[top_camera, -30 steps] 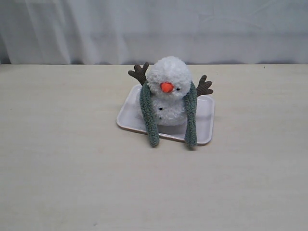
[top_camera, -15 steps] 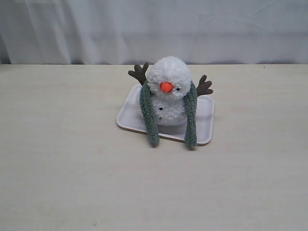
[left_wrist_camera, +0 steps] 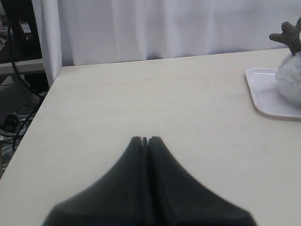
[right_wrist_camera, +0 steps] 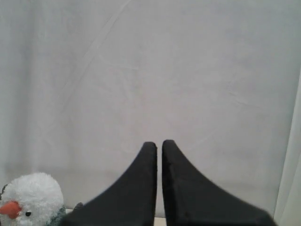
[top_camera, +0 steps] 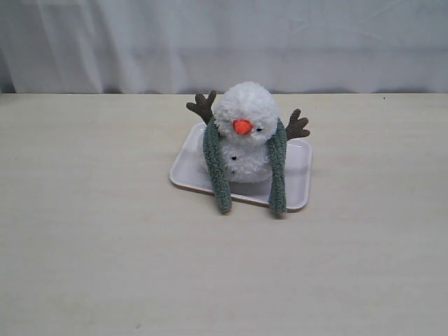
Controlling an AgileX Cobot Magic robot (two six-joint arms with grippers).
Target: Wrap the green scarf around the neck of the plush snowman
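Scarf: the green scarf [top_camera: 218, 168] hangs in two strands down the front of the snowman [top_camera: 245, 157], one on each side of the body, uncrossed. Both ends lie over the front rim of the tray [top_camera: 185, 164] and reach the bench [top_camera: 105, 245].
Neck: the plush snowman's neck [top_camera: 244, 142] is bare at the front, below the orange nose [top_camera: 242, 127]. The scarf's run behind it is hidden by the head.
Twig arms: the two brown arms [top_camera: 203, 106] stick out behind the scarf, their bases covered.
Left fingers: the left fingers [left_wrist_camera: 137, 147] are pressed together, empty, above bare bench. The snowman is cut off at the edge of that view.
Right fingers: the right fingers [right_wrist_camera: 149, 157] are closed to a thin slit, empty, facing the white curtain [right_wrist_camera: 188, 70]. Only the snowman's head shows in a corner there.
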